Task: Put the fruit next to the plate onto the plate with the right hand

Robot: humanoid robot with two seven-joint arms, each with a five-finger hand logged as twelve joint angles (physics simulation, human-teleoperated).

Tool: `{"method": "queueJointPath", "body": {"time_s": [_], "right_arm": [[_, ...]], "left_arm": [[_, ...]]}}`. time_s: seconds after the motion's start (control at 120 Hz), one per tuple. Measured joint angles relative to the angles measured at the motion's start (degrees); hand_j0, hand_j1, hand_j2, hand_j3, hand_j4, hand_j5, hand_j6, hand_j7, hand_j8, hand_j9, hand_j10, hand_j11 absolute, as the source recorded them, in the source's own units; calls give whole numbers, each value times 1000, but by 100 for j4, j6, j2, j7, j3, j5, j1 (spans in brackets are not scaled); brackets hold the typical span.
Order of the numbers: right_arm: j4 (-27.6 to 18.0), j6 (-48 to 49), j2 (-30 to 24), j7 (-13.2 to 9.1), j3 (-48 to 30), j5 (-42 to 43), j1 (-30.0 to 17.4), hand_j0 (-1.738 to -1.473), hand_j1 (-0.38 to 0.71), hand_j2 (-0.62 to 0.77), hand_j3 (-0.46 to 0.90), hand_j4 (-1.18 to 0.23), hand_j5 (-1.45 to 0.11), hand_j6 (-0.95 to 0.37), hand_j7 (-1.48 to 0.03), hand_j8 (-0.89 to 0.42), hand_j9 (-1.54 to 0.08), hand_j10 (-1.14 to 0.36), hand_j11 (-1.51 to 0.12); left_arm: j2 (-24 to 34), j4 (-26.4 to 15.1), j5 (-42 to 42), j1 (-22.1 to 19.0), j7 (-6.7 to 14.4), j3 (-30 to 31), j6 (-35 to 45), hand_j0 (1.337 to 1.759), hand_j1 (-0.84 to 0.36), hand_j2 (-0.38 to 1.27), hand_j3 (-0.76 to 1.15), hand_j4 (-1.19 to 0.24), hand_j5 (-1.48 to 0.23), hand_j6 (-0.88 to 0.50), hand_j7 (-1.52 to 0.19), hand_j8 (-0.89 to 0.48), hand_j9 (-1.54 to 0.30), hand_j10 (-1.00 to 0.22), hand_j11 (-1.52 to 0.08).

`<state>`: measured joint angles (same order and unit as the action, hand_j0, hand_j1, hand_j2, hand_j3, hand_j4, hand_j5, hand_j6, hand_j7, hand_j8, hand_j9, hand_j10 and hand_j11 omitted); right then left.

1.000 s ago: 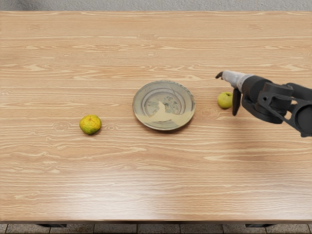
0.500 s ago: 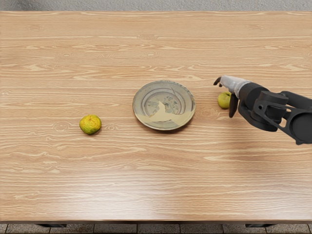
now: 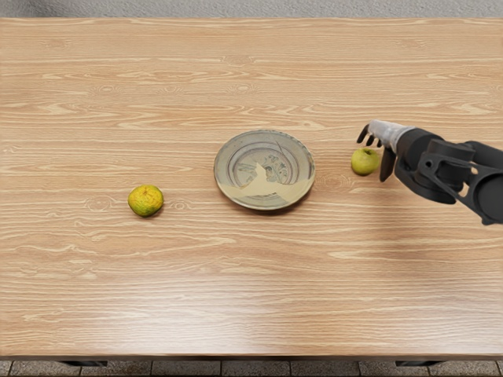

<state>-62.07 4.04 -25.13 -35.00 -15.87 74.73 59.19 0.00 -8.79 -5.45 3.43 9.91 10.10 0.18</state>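
Mid-right, the black right hand (image 3: 382, 146) hangs just beside the small round yellow-green fruit (image 3: 362, 162), fingers loose and empty. Next it must grab the fruit, then carry it to the round grey plate (image 3: 221, 170).

Light wood-grain desk (image 3: 236, 298); grey-green swirled plate (image 3: 264, 169); yellow-green fruit (image 3: 364, 162); orange-green fruit (image 3: 145, 200); black and grey hand (image 3: 379, 145).

Place was a simulated tabletop setup: rendered wood-grain surface (image 3: 236, 298), plain grey floor (image 3: 251, 8) behind it (brick-like paving (image 3: 236, 367) showed along the bottom edge).
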Motion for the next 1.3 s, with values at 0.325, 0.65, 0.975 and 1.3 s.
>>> {"method": "queueJointPath", "body": {"time_s": [0.325, 0.65, 0.975, 1.3], "right_arm": [[239, 12, 173, 0, -5, 4, 45, -1658, 69, -67, 0, -353, -456, -354, -455, -353, -455, -352, -455], [262, 5, 293, 0, 0, 4, 50, -1658, 71, -68, 0, -355, -458, -356, -457, -355, -458, -354, -458], [372, -11, 469, 0, 34, 15, 52, -1658, 72, -68, 0, -355, -459, -356, -458, -355, -459, -355, -458], [362, -16, 508, 0, 55, 24, 41, -1658, 178, -85, 0, -443, -574, -444, -573, -443, -573, -443, -573]], "left_arm": [[0, 0, 0, 0, 0, 0, 0, 1658, 349, 0, 0, 0, 0, -1, 0, 0, 0, 0, 0], [0, 0, 0, 0, 0, 0, 0, 1658, 349, 0, 0, 0, 0, -1, 0, 0, 0, 0, 0], [0, 0, 0, 0, 0, 0, 0, 1658, 349, 0, 0, 0, 0, -1, 0, 0, 0, 0, 0], [0, 0, 0, 0, -1, 0, 0, 1658, 349, 0, 0, 0, 0, -1, 0, 0, 0, 0, 0]]}}
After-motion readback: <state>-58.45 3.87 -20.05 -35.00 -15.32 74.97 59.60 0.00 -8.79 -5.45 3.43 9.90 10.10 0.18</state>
